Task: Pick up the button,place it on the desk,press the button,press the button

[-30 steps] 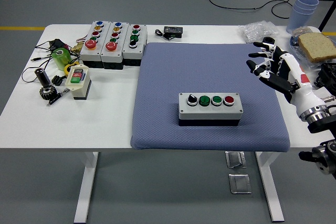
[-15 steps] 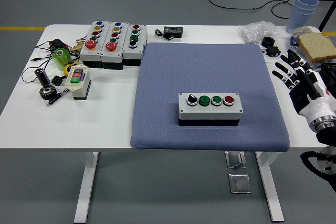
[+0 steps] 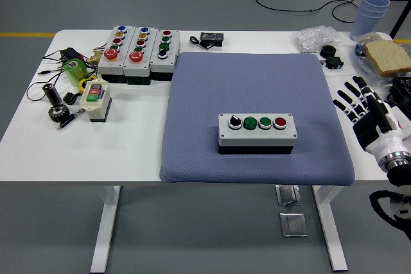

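A grey button box (image 3: 257, 131) lies on the blue mat (image 3: 253, 81), near its front edge. Along its top are a black selector knob, two green buttons and a red button. My right hand (image 3: 355, 101) is open with fingers spread, over the white table just right of the mat, well apart from the box. It holds nothing. My left arm is out of view.
Three button boxes (image 3: 138, 48) stand at the back left. A small cream switch box (image 3: 95, 99), a green object, cables and a gear lie at the left. A black module (image 3: 210, 39), a plastic bag, blue cups (image 3: 371, 11) and bread (image 3: 387, 56) are at the back right.
My right hand has drawn back from over the mat's right side to the table's right edge, lowering slightly. The button box has not moved.
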Controlling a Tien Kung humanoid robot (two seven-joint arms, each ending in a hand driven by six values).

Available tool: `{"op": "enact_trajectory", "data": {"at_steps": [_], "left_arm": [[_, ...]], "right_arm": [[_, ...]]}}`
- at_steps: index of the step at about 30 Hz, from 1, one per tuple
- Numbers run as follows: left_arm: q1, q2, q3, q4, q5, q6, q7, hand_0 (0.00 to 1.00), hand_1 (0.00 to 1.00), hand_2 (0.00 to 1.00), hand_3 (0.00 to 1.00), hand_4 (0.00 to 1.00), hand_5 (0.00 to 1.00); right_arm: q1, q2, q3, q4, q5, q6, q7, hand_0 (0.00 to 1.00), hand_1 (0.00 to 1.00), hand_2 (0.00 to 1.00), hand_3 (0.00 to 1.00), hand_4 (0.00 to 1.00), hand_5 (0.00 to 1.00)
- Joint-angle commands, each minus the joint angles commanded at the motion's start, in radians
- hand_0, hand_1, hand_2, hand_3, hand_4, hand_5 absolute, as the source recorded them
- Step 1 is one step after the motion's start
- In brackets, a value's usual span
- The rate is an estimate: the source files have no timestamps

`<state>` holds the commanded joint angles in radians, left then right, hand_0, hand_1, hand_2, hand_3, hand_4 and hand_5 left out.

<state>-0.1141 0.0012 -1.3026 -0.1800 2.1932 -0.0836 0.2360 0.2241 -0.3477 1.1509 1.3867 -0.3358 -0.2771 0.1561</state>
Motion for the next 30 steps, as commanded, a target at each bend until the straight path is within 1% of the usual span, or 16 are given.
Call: {"op": "enact_trajectory", "data": {"at_steps": [30], "left_arm": [[-0.002, 0.0, 0.001, 0.0, 0.002, -0.003, -0.002, 0.651, 0.646, 0.641, 0.545, 0.308, 0.846]], "right_arm": [[0.001, 0.008, -0.006, -0.007, -0.006, 0.005, -0.004, 0.76, 0.716, 0.759, 0.718, 0.759, 0.399]]}}
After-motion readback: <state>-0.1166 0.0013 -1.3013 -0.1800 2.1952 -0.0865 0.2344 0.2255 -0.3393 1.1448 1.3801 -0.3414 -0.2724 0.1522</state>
